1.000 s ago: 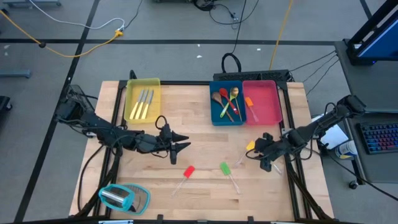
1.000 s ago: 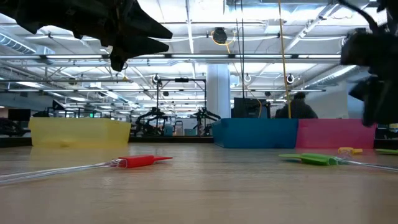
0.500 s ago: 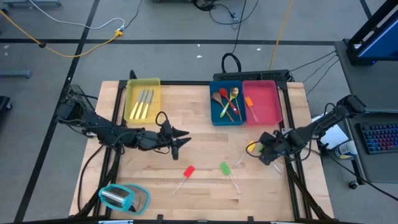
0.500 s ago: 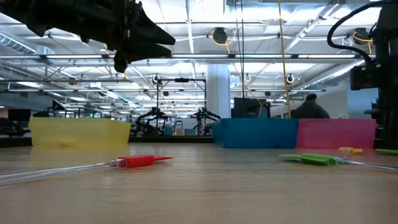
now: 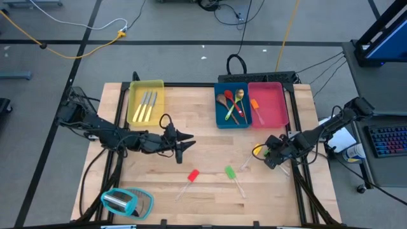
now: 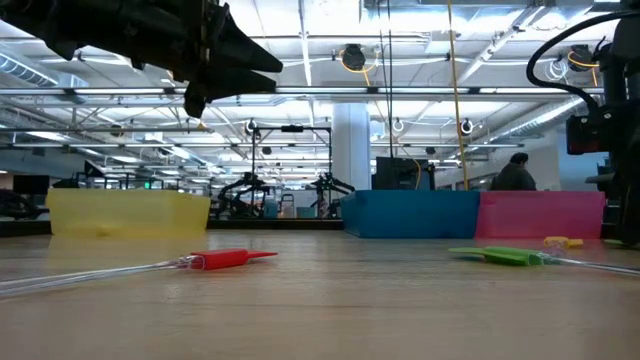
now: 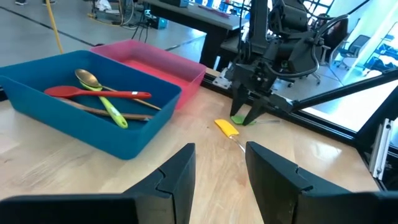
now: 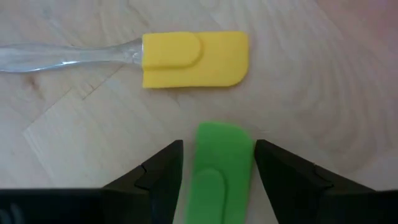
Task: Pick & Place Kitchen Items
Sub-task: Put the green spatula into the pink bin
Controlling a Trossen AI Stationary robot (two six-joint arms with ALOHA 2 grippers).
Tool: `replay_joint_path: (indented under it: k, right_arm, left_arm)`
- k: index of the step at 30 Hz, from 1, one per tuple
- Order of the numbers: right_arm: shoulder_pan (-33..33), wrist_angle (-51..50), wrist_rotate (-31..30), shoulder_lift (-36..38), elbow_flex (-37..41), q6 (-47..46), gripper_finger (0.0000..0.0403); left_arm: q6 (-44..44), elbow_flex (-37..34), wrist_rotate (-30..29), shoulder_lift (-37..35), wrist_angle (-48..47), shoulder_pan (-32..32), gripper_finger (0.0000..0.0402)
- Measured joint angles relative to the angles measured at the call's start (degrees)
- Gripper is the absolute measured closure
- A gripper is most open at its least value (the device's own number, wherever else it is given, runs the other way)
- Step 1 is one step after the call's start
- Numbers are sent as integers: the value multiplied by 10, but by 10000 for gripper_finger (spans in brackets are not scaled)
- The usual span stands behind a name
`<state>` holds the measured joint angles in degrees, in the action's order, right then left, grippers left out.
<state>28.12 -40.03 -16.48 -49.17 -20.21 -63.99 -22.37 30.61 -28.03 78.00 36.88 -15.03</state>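
My right gripper (image 5: 268, 156) is open and points down near the table's right edge. Its fingers stand on either side of the head of a green spatula (image 8: 224, 165), close to it. A yellow spatula (image 8: 194, 59) lies flat just beyond it, and also shows in the high view (image 5: 256, 151). A red spatula (image 5: 193, 175) and a second green spatula (image 5: 230, 172) lie flat in the table's near middle. My left gripper (image 5: 189, 144) is open and empty, hovering above the table's middle.
At the far edge, a yellow tray (image 5: 135, 95) holds silver cutlery, a blue tray (image 5: 219, 117) holds spoons, and a pink tray (image 5: 276, 105) holds an orange spatula. A teal-and-clear object (image 5: 127, 202) sits at the near left corner. A person shows in the room behind (image 6: 516, 173).
My right gripper has come down to the head of a green spatula and tipped to point more steeply down. My left gripper has moved slightly toward the far edge. The utensils on the table have stayed where they were.
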Motion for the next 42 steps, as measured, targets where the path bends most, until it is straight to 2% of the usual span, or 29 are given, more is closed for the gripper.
replay_joint_path:
  k: [5,9,24,29,36,39,42]
  right_arm:
    - [0,0,1,0,0,2,194]
    - [0,0,2,0,0,2,214]
    - [0,8,17,0,1,17,388]
    - [0,50,17,-1,2,43,390]
    - [0,182,14,0,2,119,390]
    - [0,233,-17,0,2,168,391]
    - [0,270,-74,0,2,212,391]
  left_arm:
    - [0,0,0,0,0,0,256]
    - [0,0,0,0,-1,0,256]
    - [-11,0,1,0,-21,0,256]
    - [-16,0,1,0,-21,0,256]
    - [-22,0,1,0,-21,0,256]
    - [-23,0,1,0,-21,0,256]
    - [-23,0,1,0,-21,0,256]
